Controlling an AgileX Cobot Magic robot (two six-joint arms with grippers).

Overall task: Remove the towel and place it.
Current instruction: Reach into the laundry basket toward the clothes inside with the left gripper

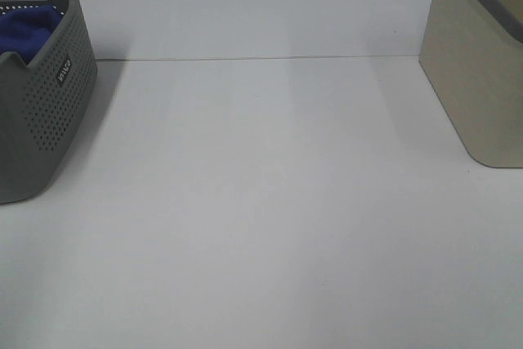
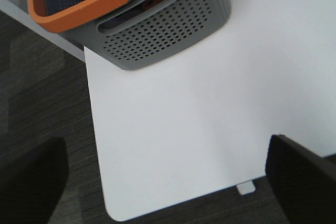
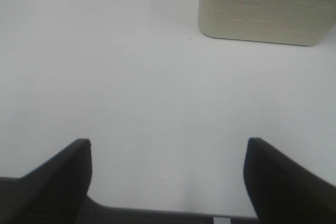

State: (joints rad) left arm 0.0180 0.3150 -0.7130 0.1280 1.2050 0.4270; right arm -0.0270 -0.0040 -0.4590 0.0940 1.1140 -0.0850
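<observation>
A white desk fills the high view, with a thin seam running across it towards the far side. In the left wrist view dark carpeted floor shows beyond a rounded desk corner.

A grey perforated basket stands at the desk's left edge, towards the far side, with a slot handle in its end wall. The towel, royal blue and plush, lies bunched inside this basket, below its rim; only part of it shows. In the left wrist view an orange band curves across the basket's top, and a scrap of blue shows behind it.

A beige bin stands at the desk's right edge, well apart from the basket, with bare desk between them.

The left gripper hangs over the desk's near-left corner, its dark fingers spread wide and holding nothing. The right gripper is likewise parted and empty above the desk's near edge, facing the beige bin.
</observation>
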